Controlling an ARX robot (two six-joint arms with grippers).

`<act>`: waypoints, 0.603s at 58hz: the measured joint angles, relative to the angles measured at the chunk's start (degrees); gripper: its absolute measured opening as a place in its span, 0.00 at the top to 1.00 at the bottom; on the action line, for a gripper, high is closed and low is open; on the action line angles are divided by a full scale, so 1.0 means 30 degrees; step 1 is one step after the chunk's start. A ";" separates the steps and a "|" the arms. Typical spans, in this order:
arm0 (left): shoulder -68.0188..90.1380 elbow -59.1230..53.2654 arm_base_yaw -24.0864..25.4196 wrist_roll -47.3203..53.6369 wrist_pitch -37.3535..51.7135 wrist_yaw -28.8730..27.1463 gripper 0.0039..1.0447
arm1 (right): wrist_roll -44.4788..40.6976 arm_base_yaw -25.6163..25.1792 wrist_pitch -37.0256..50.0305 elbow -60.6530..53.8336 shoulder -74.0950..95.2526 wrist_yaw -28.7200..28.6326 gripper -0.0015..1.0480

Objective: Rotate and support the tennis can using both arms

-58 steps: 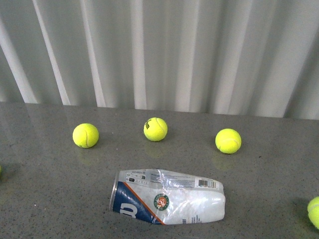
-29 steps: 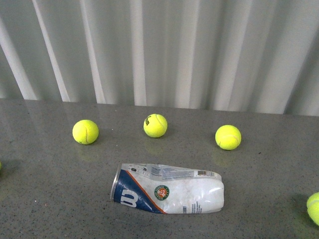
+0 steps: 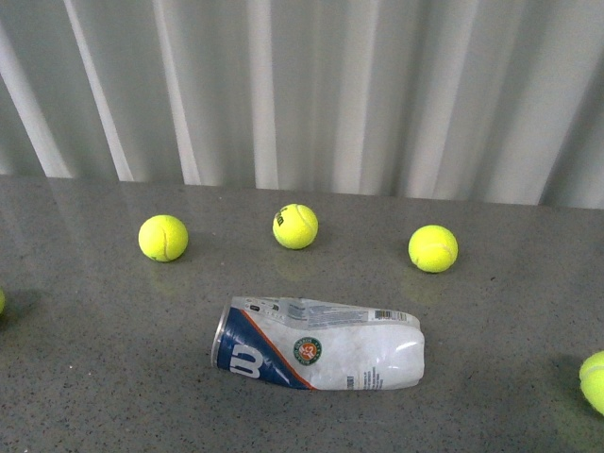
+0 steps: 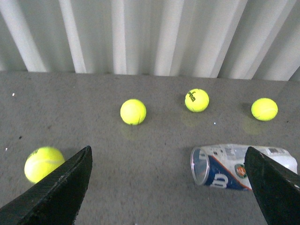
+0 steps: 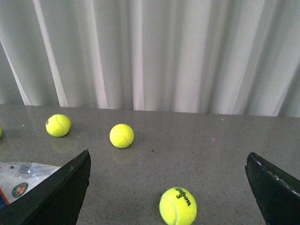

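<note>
The tennis can lies on its side on the grey table, a clear dented tube with a navy, white and orange label, its metal-rimmed mouth toward the left. Neither arm shows in the front view. In the left wrist view the can lies ahead, partly behind one finger, with my left gripper open and empty short of it. In the right wrist view only the can's crumpled end shows beside one finger; my right gripper is open, with a tennis ball on the table between its fingers.
Three tennis balls sit in a row behind the can. Two more balls lie at the table's sides. A white pleated curtain closes off the back edge of the grey table.
The front view's picture has shifted: can and balls sit slightly higher in the frame and the table's back edge has risen. The can's label has turned a little.
</note>
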 joint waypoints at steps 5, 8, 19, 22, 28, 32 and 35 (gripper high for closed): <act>0.5071 0.2193 -0.0758 0.0080 0.1282 -0.0109 0.06 | 0.0000 0.0000 0.0000 0.0000 0.0000 0.0000 0.07; 0.8051 0.3439 -0.1115 0.0058 0.1122 0.0102 0.06 | 0.0000 0.0000 0.0000 0.0000 0.0000 0.0000 0.07; 1.6589 0.6739 -0.1268 -0.1683 -0.0379 0.3075 0.06 | 0.0000 0.0000 0.0000 0.0000 0.0000 0.0015 0.07; 1.7354 0.7053 -0.1115 -0.1953 -0.0357 0.3184 0.06 | 0.0000 0.0000 0.0000 0.0000 0.0000 0.0007 0.07; 1.8695 0.7613 -0.0772 -0.2550 -0.0189 0.3738 0.06 | 0.0000 0.0000 0.0000 0.0000 0.0000 0.0007 0.07; 1.9263 0.7912 -0.0605 -0.3126 0.0138 0.4182 0.06 | 0.0000 0.0000 0.0000 0.0000 0.0000 0.0007 0.07; 1.9584 0.8167 -0.0503 -0.3665 0.0423 0.4816 0.06 | 0.0000 0.0000 0.0000 0.0000 0.0000 0.0007 0.07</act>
